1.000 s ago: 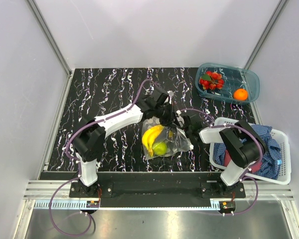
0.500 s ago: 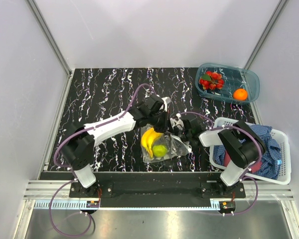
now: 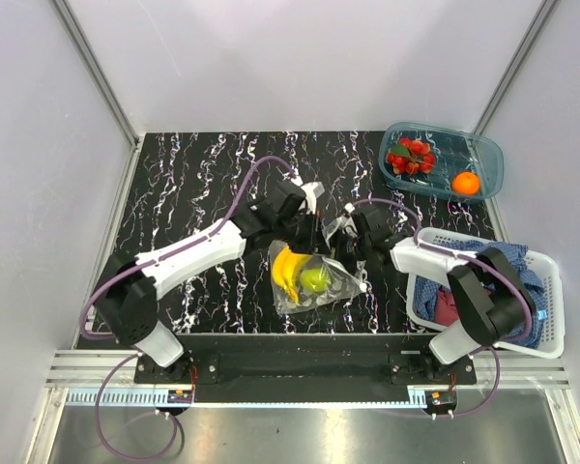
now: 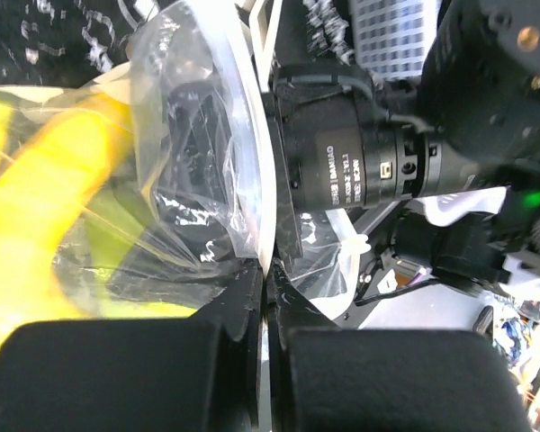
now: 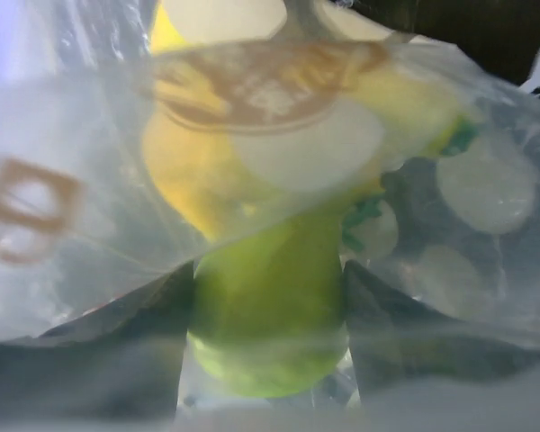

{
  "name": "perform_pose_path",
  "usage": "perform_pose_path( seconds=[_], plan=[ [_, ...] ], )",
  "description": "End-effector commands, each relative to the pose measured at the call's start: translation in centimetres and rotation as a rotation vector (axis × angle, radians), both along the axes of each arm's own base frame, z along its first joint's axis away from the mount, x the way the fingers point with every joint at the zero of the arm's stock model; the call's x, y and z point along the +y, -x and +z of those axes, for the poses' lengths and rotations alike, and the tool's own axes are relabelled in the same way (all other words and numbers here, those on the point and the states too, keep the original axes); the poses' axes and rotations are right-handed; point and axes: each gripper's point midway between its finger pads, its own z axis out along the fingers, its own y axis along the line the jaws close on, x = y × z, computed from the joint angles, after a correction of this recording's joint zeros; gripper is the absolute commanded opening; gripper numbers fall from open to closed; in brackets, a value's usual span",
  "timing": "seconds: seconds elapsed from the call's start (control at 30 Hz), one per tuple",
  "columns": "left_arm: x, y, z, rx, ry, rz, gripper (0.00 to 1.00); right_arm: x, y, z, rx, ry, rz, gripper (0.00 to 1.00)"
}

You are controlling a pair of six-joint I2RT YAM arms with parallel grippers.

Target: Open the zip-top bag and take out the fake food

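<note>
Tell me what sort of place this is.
Probably a lab test booth: blank white walls on metal framing, left arm and right arm bolted to a rail, plastic fruit in a bag.

The table is black with thin white wavy lines all over it. 3 things lie on it. A clear zip-top bag sits near the front, about in the middle. A see-through blue-green tray sits in the far right corner. A white basket with slats sits at the right side, near the front edge.
</note>
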Motion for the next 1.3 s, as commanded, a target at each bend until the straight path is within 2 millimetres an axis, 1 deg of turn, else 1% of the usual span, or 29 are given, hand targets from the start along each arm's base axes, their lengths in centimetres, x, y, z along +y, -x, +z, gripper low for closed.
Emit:
perform_pose_path(
  seconds=[0.0, 0.03, 0.07, 0.1, 0.13, 0.17, 0.2, 0.27, 0.33, 0.37, 0.4, 0.43, 0.5, 0.53, 0.63, 0.67, 0.77, 0.83, 0.87, 0.9, 0.97, 1.0, 1.07, 1.1, 1.13, 1.17, 1.23, 1.27],
  plan=[
    [3.3, 0.2, -1.3, -0.009, -0.093, 0.024, 0.00, -0.8, -2.4, 6.2, -0.170, 0.057, -0.007, 0.07],
    [3.4, 0.1, -1.1, -0.011, -0.088, 0.027, 0.00, -1.6, -2.0, 6.1, -0.149, 0.104, -0.013, 0.06],
    [3.8, -0.2, -1.0, -0.009, -0.086, 0.037, 0.00, -1.7, -2.5, 7.1, -0.182, 0.115, 0.000, 0.06],
    [4.0, -0.1, -0.8, -0.009, -0.077, 0.034, 0.00, -2.3, -1.9, 7.0, -0.157, 0.149, 0.001, 0.06],
    [4.3, -0.1, -0.7, -0.008, -0.074, 0.037, 0.00, -2.7, -2.2, 7.3, -0.166, 0.169, -0.008, 0.05],
    [4.8, -0.5, -0.7, -0.008, -0.072, 0.046, 0.00, -2.8, -2.4, 8.1, -0.184, 0.170, -0.004, 0.05],
    [5.0, -0.5, -0.7, -0.002, -0.066, 0.043, 0.00, -3.0, -2.3, 8.4, -0.179, 0.172, -0.004, 0.04],
    [5.9, -1.3, -0.4, -0.008, -0.061, 0.057, 0.00, -2.6, -2.1, 9.2, -0.180, 0.147, 0.021, 0.03],
    [6.3, -1.6, 0.1, -0.003, -0.047, 0.058, 0.00, -1.9, -1.7, 9.2, -0.155, 0.116, 0.060, 0.04],
    [6.6, -2.0, 0.3, -0.005, -0.041, 0.063, 0.00, -1.8, -1.7, 8.8, -0.140, 0.119, 0.064, 0.05],
    [6.5, -2.0, 0.8, -0.002, -0.025, 0.054, 0.00, -1.8, -1.6, 8.0, -0.118, 0.131, 0.067, 0.06],
    [6.4, -2.0, 1.4, -0.007, -0.008, 0.049, 0.00, -1.7, -1.5, 7.6, -0.105, 0.129, 0.079, 0.06],
    [6.0, -1.8, 2.0, -0.008, 0.015, 0.023, 0.00, -1.4, -1.5, 7.1, -0.088, 0.126, 0.101, 0.06],
    [6.0, -1.7, 2.1, -0.005, 0.018, 0.019, 0.00, -1.4, -1.6, 7.2, -0.084, 0.127, 0.099, 0.06],
    [6.4, -1.4, 1.4, 0.014, 0.007, 0.040, 0.00, -1.5, -2.4, 9.1, -0.122, 0.141, 0.072, 0.06],
    [6.6, -1.3, 1.0, 0.031, 0.002, 0.050, 0.00, -1.3, -3.1, 10.6, -0.149, 0.128, 0.060, 0.05],
    [7.0, -1.4, 1.0, 0.055, 0.008, 0.082, 0.00, -0.7, -3.1, 12.5, -0.153, 0.086, 0.064, 0.02],
    [6.5, -1.7, 2.5, 0.037, 0.044, 0.071, 0.00, -0.3, -2.6, 12.5, -0.125, 0.062, 0.081, 0.00],
    [6.3, -1.9, 3.4, 0.025, 0.060, 0.073, 0.00, -0.3, -2.3, 11.9, -0.107, 0.069, 0.080, 0.01],
    [6.0, -2.3, 5.0, -0.007, 0.091, 0.070, 0.00, -0.5, -2.2, 11.4, -0.103, 0.084, 0.074, 0.01],
    [5.5, -2.6, 7.0, -0.043, 0.135, 0.072, 0.00, -0.4, -1.5, 10.0, -0.078, 0.104, 0.093, 0.01],
    [5.4, -2.7, 8.3, -0.067, 0.161, 0.069, 0.00, -0.3, -1.3, 9.2, -0.064, 0.116, 0.099, 0.01],
    [5.1, -3.0, 9.6, -0.083, 0.197, 0.082, 0.00, 0.0, -0.5, 8.1, -0.056, 0.138, 0.125, 0.01],
    [4.9, -2.9, 9.9, -0.082, 0.212, 0.078, 0.00, 0.1, -0.3, 7.8, -0.059, 0.150, 0.133, 0.01],
    [4.7, -3.0, 9.7, -0.079, 0.221, 0.078, 0.00, 0.2, 0.0, 7.7, -0.062, 0.154, 0.142, 0.01],
    [4.6, -3.0, 9.4, -0.063, 0.223, 0.089, 0.00, 0.4, 0.4, 7.5, -0.060, 0.157, 0.154, 0.01],
    [4.6, -3.1, 8.5, -0.040, 0.212, 0.101, 0.00, 0.5, 0.8, 7.8, -0.071, 0.157, 0.158, 0.01],
    [4.6, -3.1, 8.4, -0.036, 0.215, 0.107, 0.00, 0.4, 0.8, 7.8, -0.075, 0.160, 0.156, 0.01]
  ],
)
